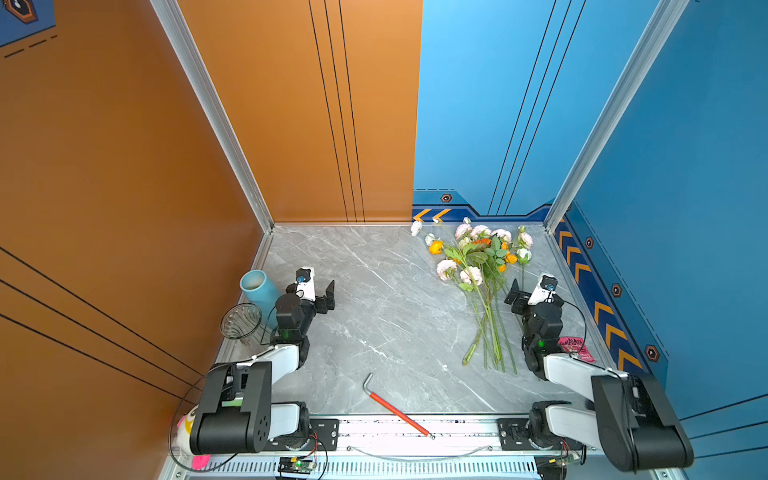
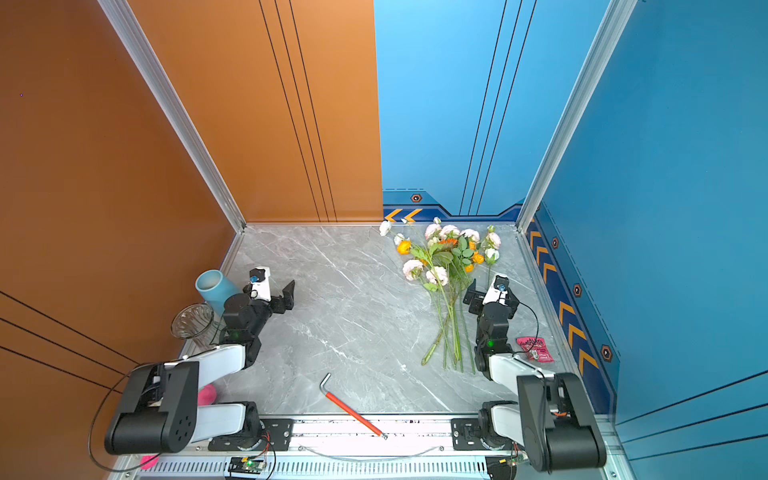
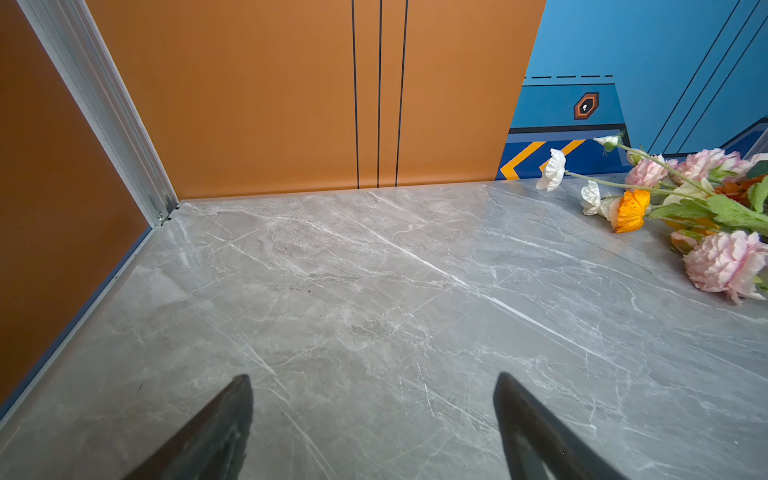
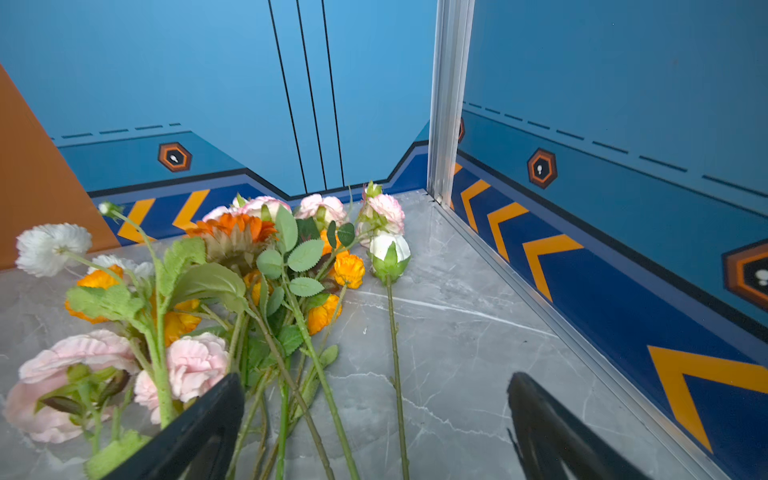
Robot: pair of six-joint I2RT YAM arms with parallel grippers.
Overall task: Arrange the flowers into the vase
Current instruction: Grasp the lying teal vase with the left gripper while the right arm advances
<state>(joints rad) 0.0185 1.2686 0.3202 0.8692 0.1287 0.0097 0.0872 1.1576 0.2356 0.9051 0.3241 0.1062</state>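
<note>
Toward 1-2 o'clock on the grey marble table (image 1: 374, 316), the flowers (image 1: 478, 266) (image 2: 446, 259) lie flat in a loose bunch, with the pink, white and orange blooms at the 12 o'clock end near the back wall and the green stems running down toward 5 o'clock. None are in a vase. The orange sunflower head (image 4: 232, 232) sits mid-bunch, and the white rosebud (image 4: 388, 249) lies a bit apart on its own stem. The glass vase (image 1: 241, 322) (image 2: 192, 322) stands upright at the 9 o'clock edge, well apart from the flowers. The blue cylinder (image 1: 259, 291) is just beside it on its 12 o'clock side, upright. The left gripper (image 1: 328, 297) (image 3: 374, 386) is near 9 o'clock, just beside the two vessels, jaws apart with only bare marble between them. The right gripper (image 1: 514, 296) (image 4: 376, 384) is at 3 o'clock, just beside the stems, jaws spread wide and holding nothing. The wrist view shows stems crossing between its fingers, but contact can't be told. The red-handled hex key (image 1: 395, 409) lies at 6 o'clock, partly over the front rail. The pink packet (image 1: 575, 349) is at 4 o'clock.
</note>
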